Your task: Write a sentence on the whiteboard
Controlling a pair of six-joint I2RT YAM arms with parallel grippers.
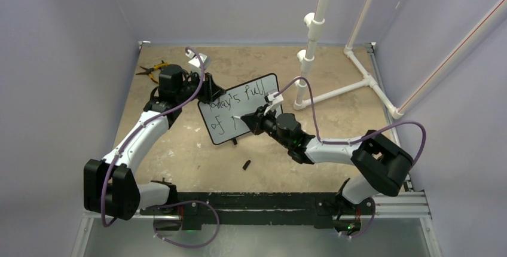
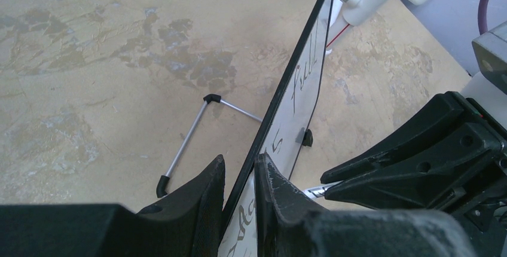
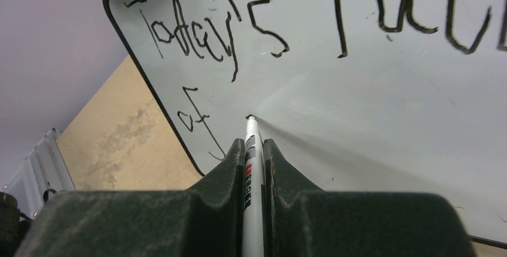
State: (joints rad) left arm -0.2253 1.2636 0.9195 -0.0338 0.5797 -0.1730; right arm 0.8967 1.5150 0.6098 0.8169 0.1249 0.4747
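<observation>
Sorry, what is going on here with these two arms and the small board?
The left gripper clamps the whiteboard by its edge and props it tilted up. The right gripper holds a marker, its tip at the board just after "of". The sentence reads "Today's full of"; the rest is not yet written.

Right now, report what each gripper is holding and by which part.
Left gripper clamps the whiteboard by its frame edge near the upper-left corner. Right gripper holds a marker by its barrel, tip at the board.
</observation>
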